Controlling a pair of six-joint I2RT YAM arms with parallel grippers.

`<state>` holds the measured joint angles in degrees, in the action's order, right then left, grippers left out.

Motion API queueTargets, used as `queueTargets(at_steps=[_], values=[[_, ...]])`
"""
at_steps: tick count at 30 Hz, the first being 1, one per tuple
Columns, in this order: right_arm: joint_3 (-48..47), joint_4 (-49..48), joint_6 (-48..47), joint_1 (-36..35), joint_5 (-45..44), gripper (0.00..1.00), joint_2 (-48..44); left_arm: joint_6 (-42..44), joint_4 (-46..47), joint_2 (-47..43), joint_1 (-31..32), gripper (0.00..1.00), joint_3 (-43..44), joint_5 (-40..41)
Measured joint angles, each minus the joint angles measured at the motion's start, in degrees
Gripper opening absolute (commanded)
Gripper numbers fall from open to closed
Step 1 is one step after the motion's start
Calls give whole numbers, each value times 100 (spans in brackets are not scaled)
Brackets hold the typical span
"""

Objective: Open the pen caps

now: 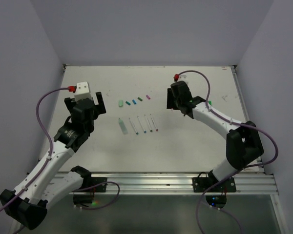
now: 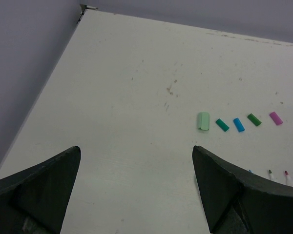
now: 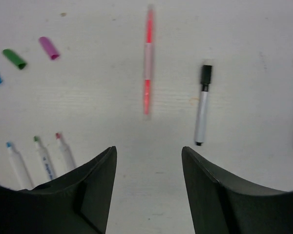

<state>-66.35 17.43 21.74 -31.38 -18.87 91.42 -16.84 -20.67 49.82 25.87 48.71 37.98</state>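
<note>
Right gripper point(image 3: 148, 151) open, empty, near black cap point(image 3: 206, 75) still on pen point(image 3: 201, 117); left gripper point(image 2: 136, 148) wide open, empty, clear of pulled caps point(image 2: 239, 125).

The red pen point(image 3: 147, 63) is blurred, and the white pen barrels point(image 3: 43, 157) are partly hidden by the fingers point(image 3: 63, 195).
</note>
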Motion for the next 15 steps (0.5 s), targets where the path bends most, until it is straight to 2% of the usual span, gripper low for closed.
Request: queueTargets(at_steps=[7,15], values=[[-2,269,-66,1252,-22,56,168,15,2,-83,0,100,-2,76],[-385,358,-127,1447,365,51,1259,15,7,-83,0,100,-33,153]])
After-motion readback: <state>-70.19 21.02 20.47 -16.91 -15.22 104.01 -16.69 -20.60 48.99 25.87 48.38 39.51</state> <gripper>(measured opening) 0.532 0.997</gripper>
